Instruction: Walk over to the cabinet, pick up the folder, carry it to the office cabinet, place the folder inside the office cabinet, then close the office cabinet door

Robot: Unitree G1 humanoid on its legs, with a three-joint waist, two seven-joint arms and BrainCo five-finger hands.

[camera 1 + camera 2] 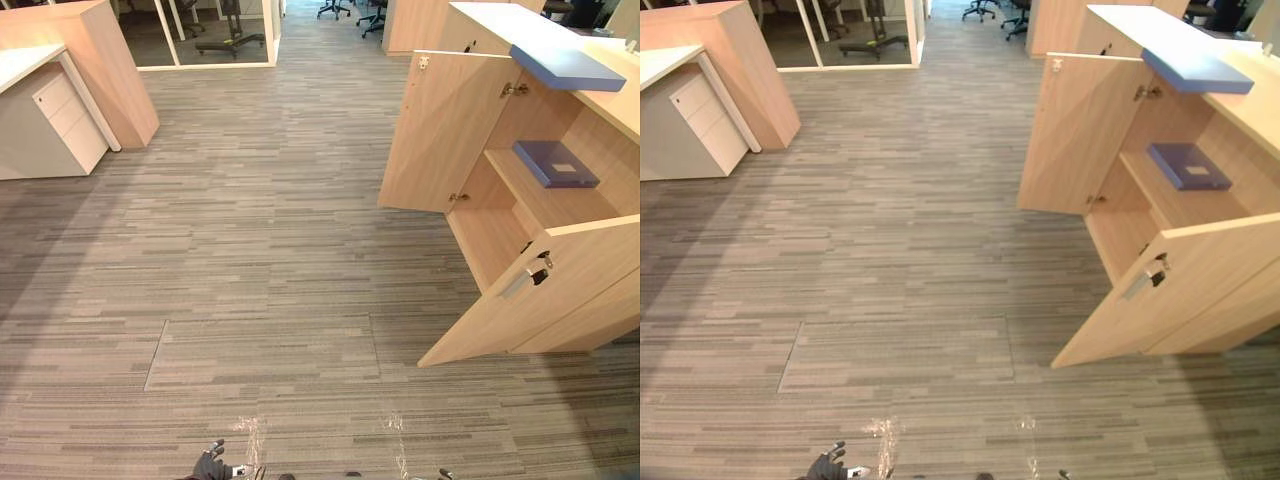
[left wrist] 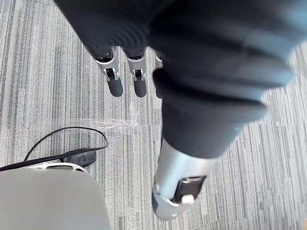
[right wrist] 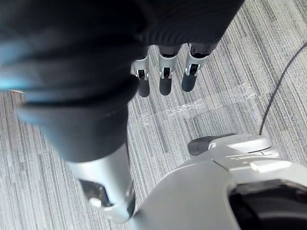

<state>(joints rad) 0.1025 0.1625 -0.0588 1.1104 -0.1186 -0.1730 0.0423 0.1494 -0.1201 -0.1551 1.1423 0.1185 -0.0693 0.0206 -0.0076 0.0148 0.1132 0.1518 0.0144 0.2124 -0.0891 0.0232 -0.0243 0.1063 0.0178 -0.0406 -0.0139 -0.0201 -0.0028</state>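
Note:
The light-wood office cabinet [image 1: 600,110] stands at the right with both doors swung open. A dark blue folder [image 1: 555,163] lies flat on its inner shelf [image 1: 560,205]. A paler blue flat folder [image 1: 567,67] rests on the cabinet top, overhanging the edge. The near door [image 1: 560,295] carries a silver handle [image 1: 520,280]; the far door [image 1: 440,130] stands out toward the aisle. My left hand [image 2: 136,81] hangs low over the carpet, fingers straight and holding nothing. My right hand [image 3: 165,76] hangs the same way, open, and its edge shows at the bottom of the left eye view [image 1: 443,475].
A white drawer unit [image 1: 50,125] and a wooden partition [image 1: 100,70] stand at the far left. Glass walls and office chairs [image 1: 230,30] lie at the back. A rectangular floor panel [image 1: 265,350] and pale tape marks [image 1: 250,435] show in the striped grey carpet.

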